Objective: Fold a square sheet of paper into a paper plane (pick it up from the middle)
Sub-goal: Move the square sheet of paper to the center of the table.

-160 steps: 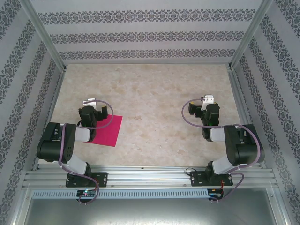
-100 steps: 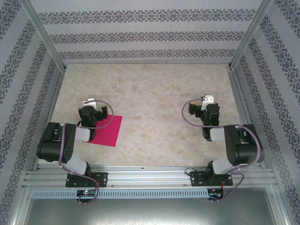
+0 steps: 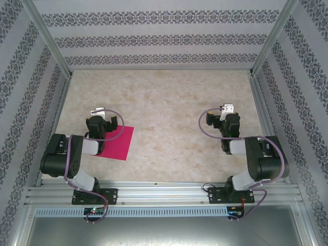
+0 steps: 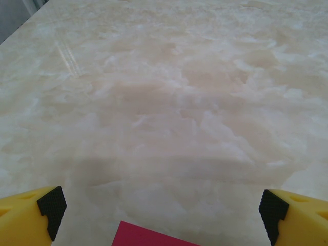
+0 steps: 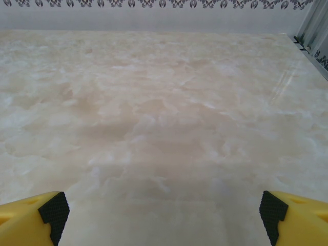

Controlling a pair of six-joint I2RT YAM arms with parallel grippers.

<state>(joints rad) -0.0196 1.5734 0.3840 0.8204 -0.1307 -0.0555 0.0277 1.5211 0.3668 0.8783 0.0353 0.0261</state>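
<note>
- Left gripper (image 4: 161, 212): spread wide, holding nothing, poised low over the worktop (image 3: 169, 97), with a corner of the paper (image 3: 119, 144) peeking in between the fingertips in the wrist view.
- Right gripper (image 5: 164, 212): likewise spread wide and empty, over bare worktop, well apart from the paper.
- Paper: lying flat near the left arm, partly hidden under that arm's wrist from above. No crease visible, so probably at the very start of the task.
- Risk of a missed pinch: thin sheet flush on a smooth surface, with little for the pads to catch. Likely to slip free if pinched without any downward press.
- Risk of crumpling: likely to bunch into a messy ridge if pressed too hard or dragged while closing, spoiling later creases.
- Risk of a wrong grasp point: aimed for now beyond the sheet's corner, not at its middle. Likely to catch only an edge, or nothing, if closed from here.
- Risk of skating: easily nudged sideways or turned, then left askew for folding.
- Risk of an arm clash: little room above the sheet for both arms once the right one comes across to help.
</note>
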